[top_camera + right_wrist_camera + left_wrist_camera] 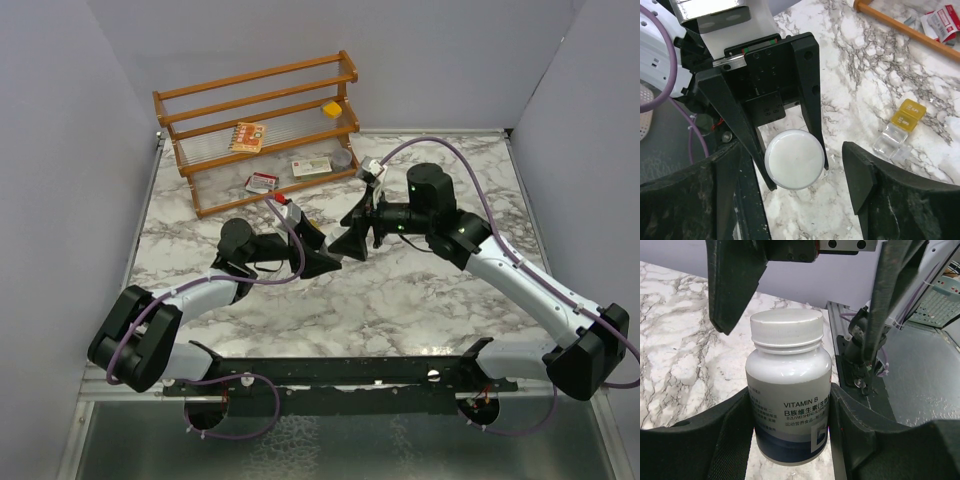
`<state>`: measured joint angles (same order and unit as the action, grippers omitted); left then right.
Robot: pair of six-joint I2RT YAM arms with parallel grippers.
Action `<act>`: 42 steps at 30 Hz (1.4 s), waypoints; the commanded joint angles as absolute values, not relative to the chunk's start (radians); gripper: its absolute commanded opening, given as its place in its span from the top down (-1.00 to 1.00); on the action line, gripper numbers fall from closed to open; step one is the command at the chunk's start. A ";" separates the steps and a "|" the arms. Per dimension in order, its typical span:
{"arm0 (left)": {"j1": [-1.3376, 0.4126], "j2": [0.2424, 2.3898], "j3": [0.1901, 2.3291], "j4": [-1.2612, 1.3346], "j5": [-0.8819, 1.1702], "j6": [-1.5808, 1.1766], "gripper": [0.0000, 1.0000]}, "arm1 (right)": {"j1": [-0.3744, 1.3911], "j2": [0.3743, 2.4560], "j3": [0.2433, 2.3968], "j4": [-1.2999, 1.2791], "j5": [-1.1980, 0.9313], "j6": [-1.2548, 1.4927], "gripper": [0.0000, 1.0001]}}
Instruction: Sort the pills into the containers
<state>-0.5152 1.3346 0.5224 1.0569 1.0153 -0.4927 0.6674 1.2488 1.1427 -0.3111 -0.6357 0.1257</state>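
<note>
My left gripper (790,410) is shut on the cylindrical bottle (789,390), which has a white cap, a grey body and a "VITAMIN B" label, and holds it upright over the marble table. My right gripper (796,172) is open, its jaws spread wide just above the white cap (794,159). In the top view the two grippers meet at the table's middle, left (333,258) and right (353,238), and partly hide the bottle. A small clear plastic vessel with yellow pieces at its top (900,131) lies on the table right of the bottle. I cannot make out separate pills.
A wooden rack (262,130) stands at the back left with a yellow cube (331,108), a printed box (247,135) and a round grey tin (343,157). Flat boxes lie at its foot (262,182). Grey walls close in the table's sides.
</note>
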 commanded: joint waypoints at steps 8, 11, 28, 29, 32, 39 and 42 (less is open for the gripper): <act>-0.522 1.264 0.540 0.949 0.930 -0.411 1.00 | 0.665 1.197 1.161 -0.244 -0.527 0.175 -0.80; -0.522 1.244 0.537 0.914 0.901 -0.386 1.00 | 0.665 1.147 1.143 -0.223 -0.377 0.234 -0.81; -0.522 1.088 0.531 0.727 0.556 -0.249 1.00 | 0.677 1.130 0.997 0.020 -0.228 0.505 -0.53; -0.522 1.090 0.529 0.728 0.556 -0.249 1.00 | 0.680 1.138 1.000 0.028 -0.232 0.503 -0.51; -0.522 1.101 0.529 0.727 0.557 -0.249 1.00 | 0.695 1.160 1.012 0.049 -0.234 0.501 -0.45; -0.522 1.116 0.535 0.727 0.560 -0.249 1.00 | 0.731 1.214 1.035 0.078 -0.233 0.486 -0.28; -0.522 1.121 0.537 0.727 0.563 -0.247 1.00 | 0.746 1.235 1.042 0.087 -0.228 0.480 -0.23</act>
